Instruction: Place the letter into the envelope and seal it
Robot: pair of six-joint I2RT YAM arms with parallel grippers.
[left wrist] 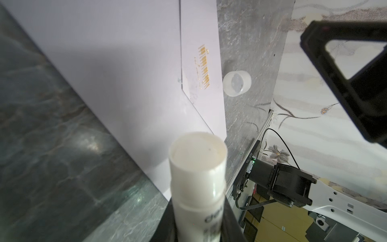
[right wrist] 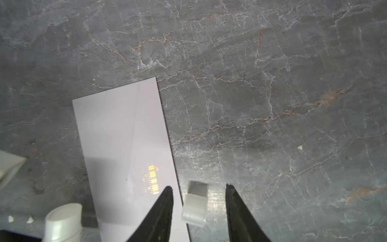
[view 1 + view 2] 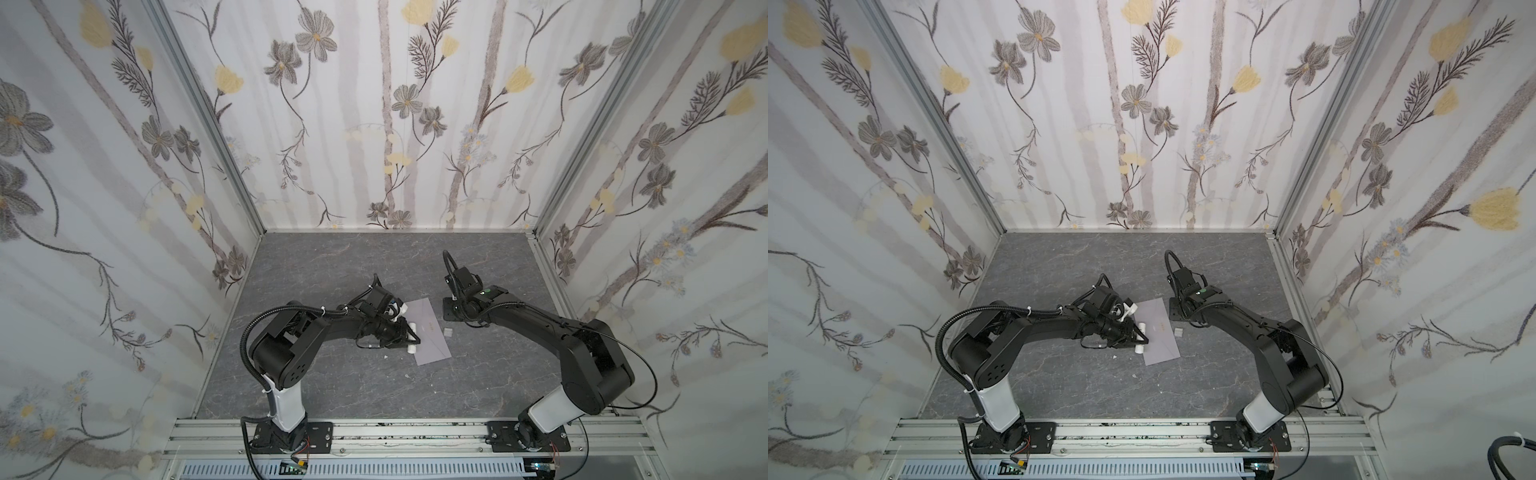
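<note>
Left arm: elbow bent, forearm reaching in to the envelope's (image 3: 434, 336) left long edge. The left gripper (image 3: 409, 338) is clamped on a white glue stick (image 1: 199, 167), whose open end is over the envelope. Right arm: folded, with the wrist pointing down at the envelope's right edge. The right gripper (image 2: 199, 188) has its jaws apart, either side of a small clear cap (image 2: 194, 207) without touching it. One finger overlaps the envelope's edge. The envelope lies flat mid-table (image 3: 332, 266), with the cap just beside its right edge. The wrist views show the gold print (image 1: 204, 67) and flap seam more clearly than the top views. In both top views the right fingertips are hidden under the wrist.
</note>
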